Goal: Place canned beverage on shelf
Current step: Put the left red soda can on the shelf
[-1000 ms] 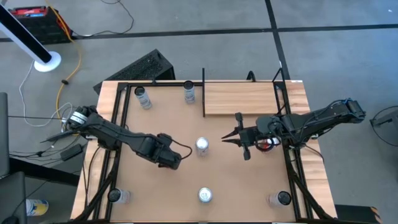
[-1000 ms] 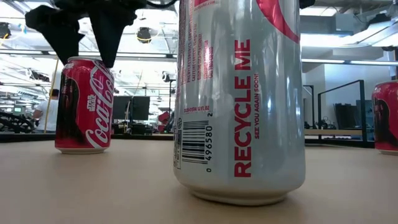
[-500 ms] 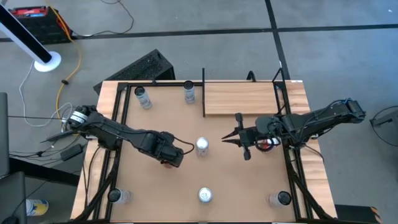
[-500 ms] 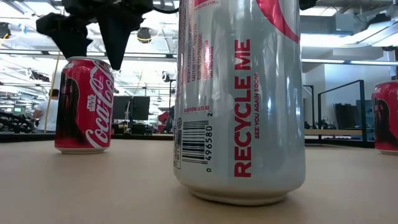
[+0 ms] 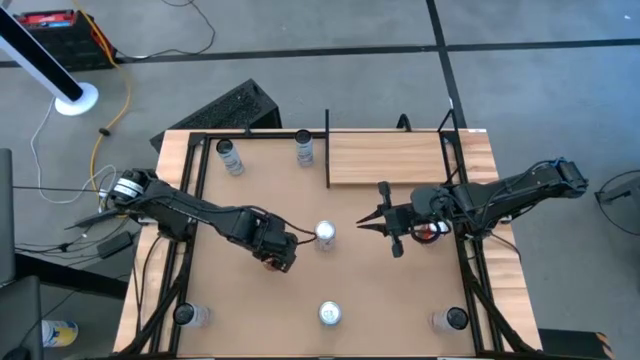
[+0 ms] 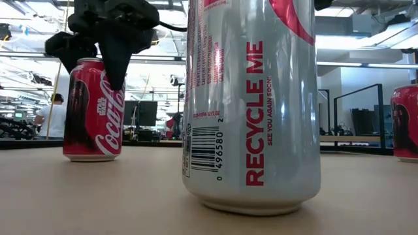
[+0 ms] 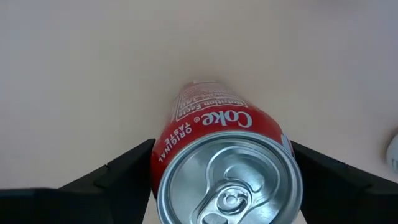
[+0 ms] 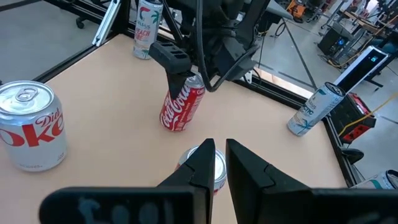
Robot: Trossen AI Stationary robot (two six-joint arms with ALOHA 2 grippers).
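The left gripper (image 7: 217, 180) has dropped its jaws around the upright red Coke can (image 7: 227, 180), closing; right jaws shut

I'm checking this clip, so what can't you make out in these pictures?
Top view: the left gripper covers the red can.
Low view: the big silver can blocks much of the table behind it; its top is cut off.
Right wrist view: the right gripper hides most of the middle can.
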